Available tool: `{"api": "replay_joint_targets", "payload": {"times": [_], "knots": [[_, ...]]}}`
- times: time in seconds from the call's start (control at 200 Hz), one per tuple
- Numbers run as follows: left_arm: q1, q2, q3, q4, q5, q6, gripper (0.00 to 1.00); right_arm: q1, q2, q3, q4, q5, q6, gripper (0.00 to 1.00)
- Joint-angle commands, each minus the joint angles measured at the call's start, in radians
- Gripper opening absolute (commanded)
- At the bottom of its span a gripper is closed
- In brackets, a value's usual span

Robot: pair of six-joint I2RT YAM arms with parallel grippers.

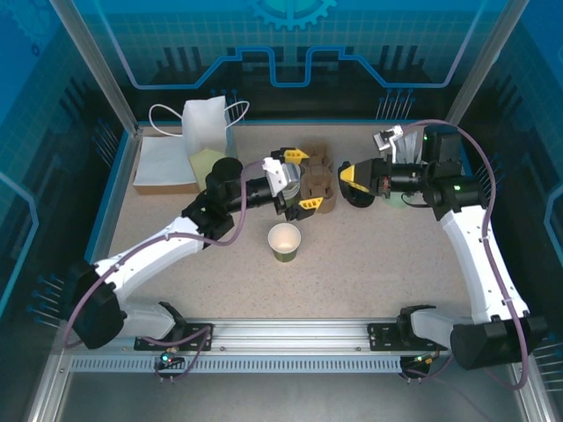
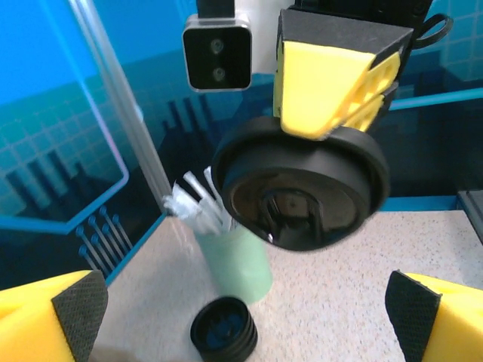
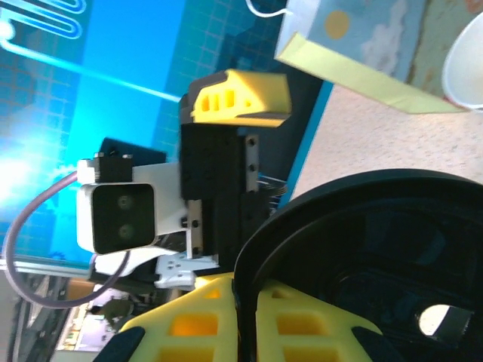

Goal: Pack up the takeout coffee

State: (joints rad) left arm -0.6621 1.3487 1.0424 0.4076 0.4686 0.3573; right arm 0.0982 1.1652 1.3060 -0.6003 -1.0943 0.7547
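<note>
We see the cup (image 1: 283,241) standing on the table (image 1: 387,264), near the carrier (image 1: 321,167). Our left gripper (image 1: 303,180) gapes wide by the carrier; our right gripper (image 1: 356,178) pinches a black lid (image 2: 300,192).

**OCCLUDED, CROPPED AND BLURRED AREAS**

Top view: the left gripper (image 1: 302,180) covers the left part of the carrier (image 1: 322,165), so its pockets cannot be counted. The right arm (image 1: 440,189) hides most of the straw cup (image 1: 391,139).

Left wrist view: the straw cup and the lid stack (image 2: 223,329) are blurred. The bottom edge crops both fingers (image 2: 53,324).

Right wrist view: the lid (image 3: 362,256) runs off the right and bottom edges. The right edge cuts the cup (image 3: 466,68) to a rim arc. The bag (image 3: 355,38) is cropped at the top.
</note>
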Motion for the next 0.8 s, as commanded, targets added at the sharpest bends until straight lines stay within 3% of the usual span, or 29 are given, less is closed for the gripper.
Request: {"api": "replay_joint_targets", "payload": {"times": [0.0, 0.305, 0.795], "knots": [[-0.019, 0.049, 0.068, 0.083, 0.111, 0.066, 0.99, 0.009, -0.035, -0.011, 0.046, -0.080, 0.091, 0.10], [-0.059, 0.115, 0.127, 0.090, 0.173, 0.057, 0.97, 0.018, -0.070, -0.038, 0.140, -0.062, 0.189, 0.10], [-0.070, 0.145, 0.154, 0.082, 0.160, 0.056, 0.85, 0.066, -0.085, -0.062, 0.223, -0.029, 0.267, 0.10]]}}
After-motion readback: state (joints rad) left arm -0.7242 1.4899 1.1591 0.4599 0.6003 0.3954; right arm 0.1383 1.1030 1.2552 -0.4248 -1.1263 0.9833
